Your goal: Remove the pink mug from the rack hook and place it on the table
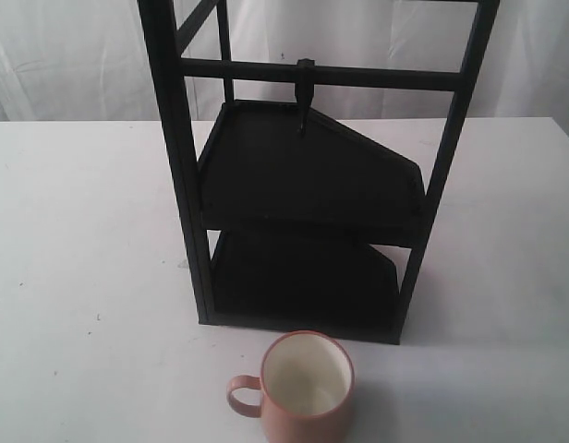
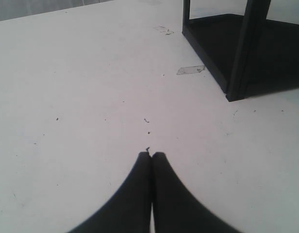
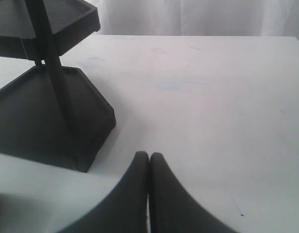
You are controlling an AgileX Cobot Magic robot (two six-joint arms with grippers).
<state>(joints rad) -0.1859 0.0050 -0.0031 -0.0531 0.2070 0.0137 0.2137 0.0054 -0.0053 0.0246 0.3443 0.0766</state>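
Mug (image 1: 308, 388) stood upright on the counter (image 1: 81, 231), in front of the rack (image 1: 187, 185).
The rack is placed mid-counter, and the mug is set just before its base and apart from it, with the handle turned to the left of the exterior view. The hook (image 1: 305, 97) is hung from the crossbar (image 1: 386, 76) above the upper shelf (image 1: 303, 175), and the lower shelf (image 1: 303, 277) is stacked beneath that.

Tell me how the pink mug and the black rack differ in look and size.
The mug is glossy salmon pink with a cream inside; the rack is plain black. The mug is low and round with a loop handle; the rack is a tall, angular frame with two shelves, rising far above the mug. The mug is empty; the rack's hook hangs bare. Both stand upright on the white table.
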